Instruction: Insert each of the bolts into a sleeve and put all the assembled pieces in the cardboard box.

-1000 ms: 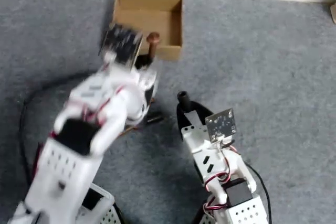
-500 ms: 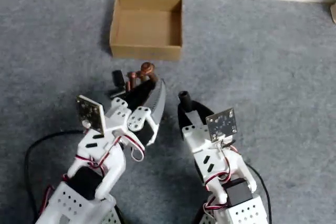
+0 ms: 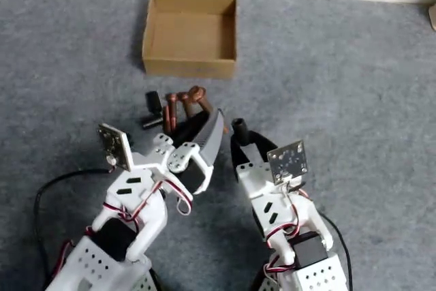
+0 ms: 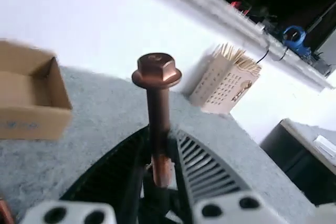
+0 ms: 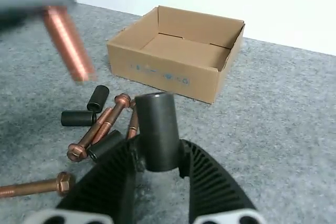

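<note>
My left gripper (image 4: pixel 160 148) is shut on the lower shaft of a copper bolt (image 4: pixel 157 103), whose hex head points away from the wrist. In the high view this bolt (image 3: pixel 199 95) sits just left of the black sleeve (image 3: pixel 238 126). My right gripper (image 5: pixel 157 150) is shut on that sleeve (image 5: pixel 156 129), which stands upright between its fingers. From the right wrist, the held bolt's threaded end (image 5: pixel 68 43) hangs to one side of the sleeve, apart from it. The open cardboard box (image 3: pixel 191 31) lies beyond both grippers (image 3: pixel 204 119) (image 3: pixel 240 135).
Loose copper bolts (image 3: pixel 172 110) (image 5: pixel 100 127) (image 5: pixel 31 187) and black sleeves (image 3: pixel 154 101) (image 5: pixel 98 98) (image 5: pixel 79 118) lie on the grey carpet between the box (image 5: pixel 178 51) and the arms. A perforated wooden holder (image 4: pixel 226 82) stands by the far wall.
The left arm drew back from beside the box with the bolt in its gripper, then shifted slightly right toward the sleeve. The right arm stayed still.
</note>
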Controlling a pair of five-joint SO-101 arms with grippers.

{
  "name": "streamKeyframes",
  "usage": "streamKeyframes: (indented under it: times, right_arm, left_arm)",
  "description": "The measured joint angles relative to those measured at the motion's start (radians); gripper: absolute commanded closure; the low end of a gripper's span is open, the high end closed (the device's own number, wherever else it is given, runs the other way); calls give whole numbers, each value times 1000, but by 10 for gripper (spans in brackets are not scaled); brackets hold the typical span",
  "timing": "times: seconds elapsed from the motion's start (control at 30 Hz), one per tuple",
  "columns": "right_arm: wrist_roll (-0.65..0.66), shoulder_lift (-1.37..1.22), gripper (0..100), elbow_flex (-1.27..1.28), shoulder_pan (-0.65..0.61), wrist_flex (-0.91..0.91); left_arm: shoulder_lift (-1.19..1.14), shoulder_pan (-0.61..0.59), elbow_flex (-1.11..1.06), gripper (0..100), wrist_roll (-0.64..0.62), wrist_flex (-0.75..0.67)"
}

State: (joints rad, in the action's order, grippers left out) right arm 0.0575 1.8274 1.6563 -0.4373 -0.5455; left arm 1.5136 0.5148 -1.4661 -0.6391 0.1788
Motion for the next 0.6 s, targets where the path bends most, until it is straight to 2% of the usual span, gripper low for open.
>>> streamKeyframes:
  times: [0.17,0.47,0.6]
  right_arm:
    - [0,0,995,0,-51,-48]
    - [0,0,995,0,-57,-49]
    - [0,0,995,0,-58,-49]
  left_arm:
    - [0,2,-21,993,0,-44]
    - [-5,-48,-25,993,0,-54]
    - [-120,-52,-25,993,0,-86]
